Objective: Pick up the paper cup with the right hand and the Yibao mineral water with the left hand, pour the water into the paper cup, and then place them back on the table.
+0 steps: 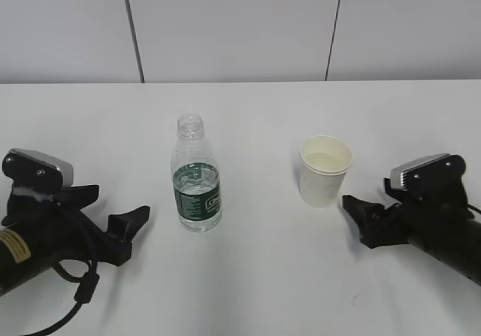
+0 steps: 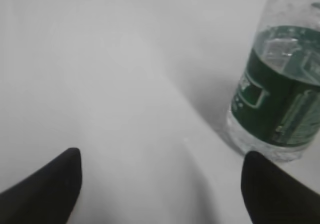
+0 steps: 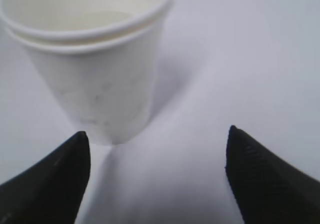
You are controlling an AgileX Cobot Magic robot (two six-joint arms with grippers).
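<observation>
While both end effectors gape empty, frame edges crop the bottle (image 2: 275,88) and cup (image 3: 90,58).

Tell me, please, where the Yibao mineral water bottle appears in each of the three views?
Exterior view: the Yibao mineral water bottle stands upright left of centre, uncapped.
Left wrist view: at the right edge, beyond the open left pincer.
Right wrist view: not in it.
Shared landmark: the white table.
</observation>
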